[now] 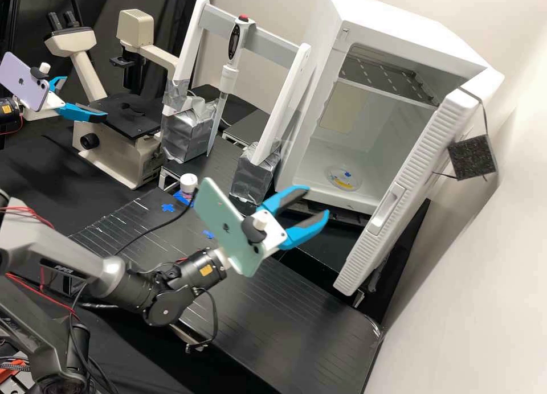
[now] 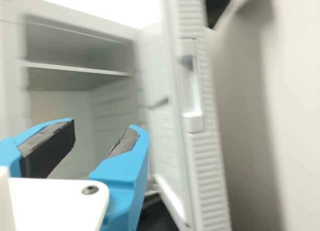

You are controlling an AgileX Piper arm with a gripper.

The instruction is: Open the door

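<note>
White and ribbed along its edge, the door [image 1: 433, 135] in your high view stands wide open on the white cabinet [image 1: 404, 21], its recessed handle [image 1: 387, 210] on that ribbed edge. Inside, a round dish [image 1: 344, 179] sits on the cabinet's floor, below a shelf [image 1: 384, 74]. Your end effector [image 1: 318, 202] hangs above the bench [image 1: 273, 331], near the opening and apart from the door, its blue fingers spread wide.

In your wrist view, the end effector [image 2: 104, 136] has dark pads [image 2: 50, 147] well separated; the open door stands beyond them.
</note>
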